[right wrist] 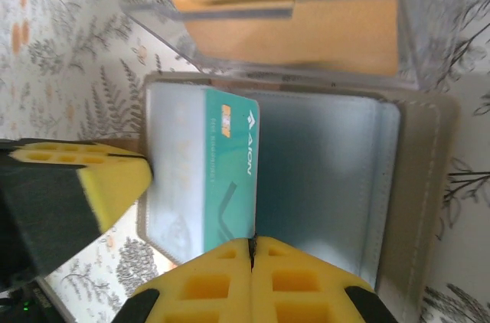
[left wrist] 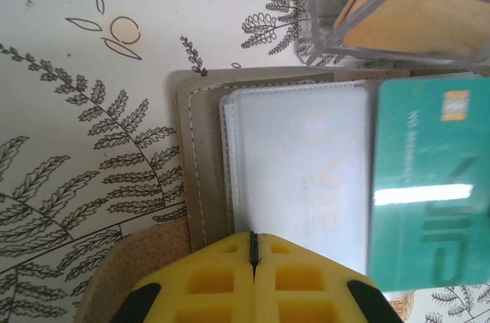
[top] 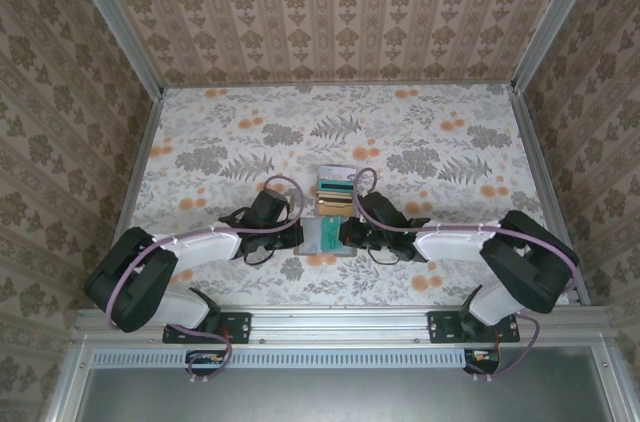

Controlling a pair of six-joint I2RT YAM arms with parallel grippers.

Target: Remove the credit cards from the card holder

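Note:
The card holder [top: 322,235] lies open and flat on the flowered table between my two grippers; its taupe rim [left wrist: 200,162] and blue-grey pocket [right wrist: 329,177] are in plain sight. A pale card [left wrist: 306,177] sits in the near pocket. The teal-green credit card [right wrist: 230,177] lies partly out across the holder [left wrist: 432,185]. My left gripper [left wrist: 253,236] is shut, its tips down on the holder's pocket edge. My right gripper [right wrist: 251,243] is shut, its tips at the teal card's long edge. The left fingers [right wrist: 99,177] show beside the holder.
A clear plastic stand [top: 335,192] holding gold-tan cards [right wrist: 306,32] stands right behind the holder, touching its far rim [left wrist: 398,9]. Patterned walls close in the table on three sides, with bare flowered surface to the left and right.

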